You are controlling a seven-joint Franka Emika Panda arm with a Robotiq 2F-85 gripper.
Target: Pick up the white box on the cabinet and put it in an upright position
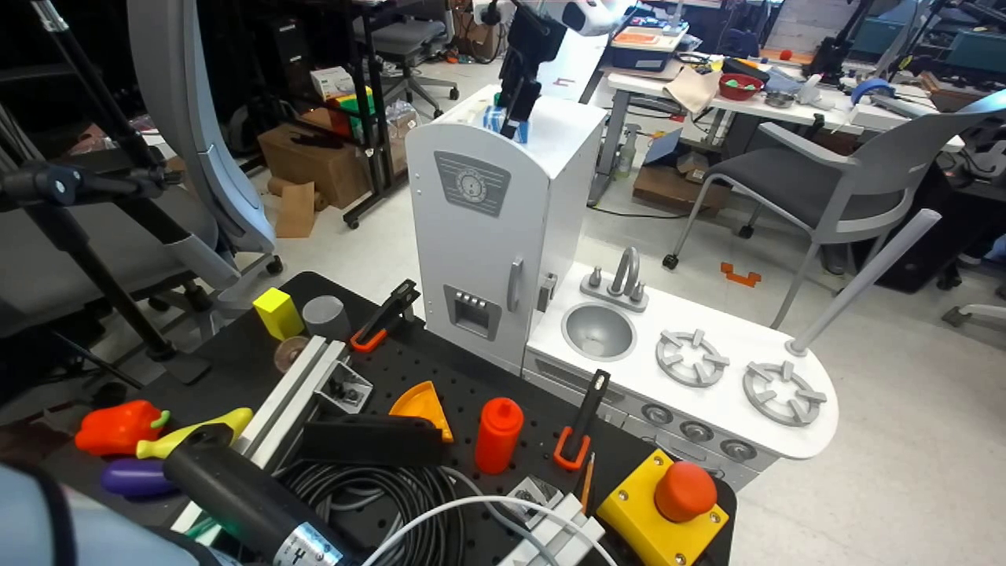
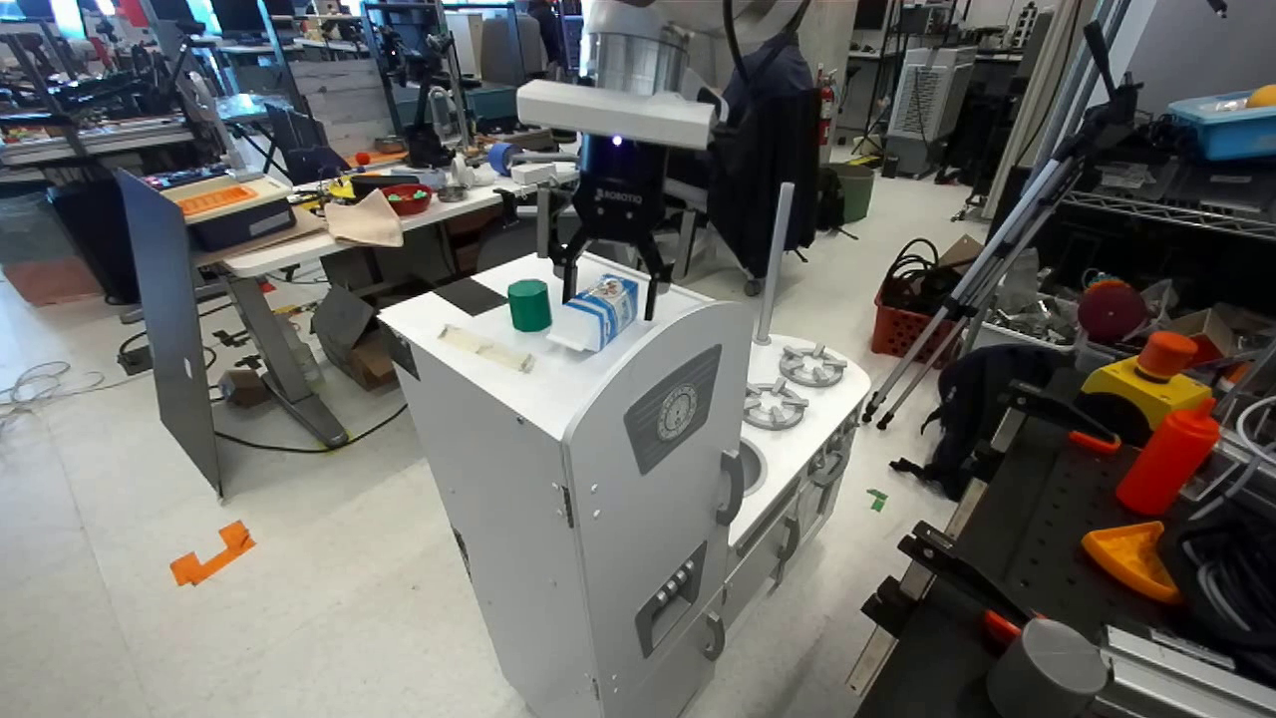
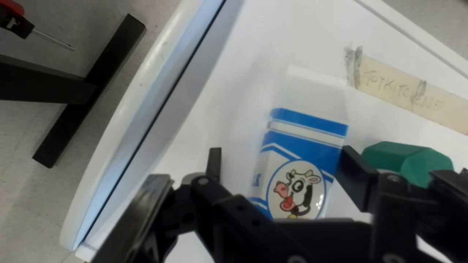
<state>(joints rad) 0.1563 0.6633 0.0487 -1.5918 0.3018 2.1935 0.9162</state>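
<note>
White with blue bands, the box (image 3: 303,137) lies on its side atop the cabinet (image 2: 518,459), a green block (image 2: 529,307) to its left in an exterior view. The fingers (image 2: 653,294) stand apart, one on either side of the box. Reaching seems done; gripping, lifting, turning it upright and releasing apparently remain.

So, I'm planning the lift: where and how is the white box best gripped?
Probably from above, the claw closing across the printed body of the white box: it lies on its side, longer than wide, with the open claw straddling its width. The sloping white end looks a poorer hold.
</note>
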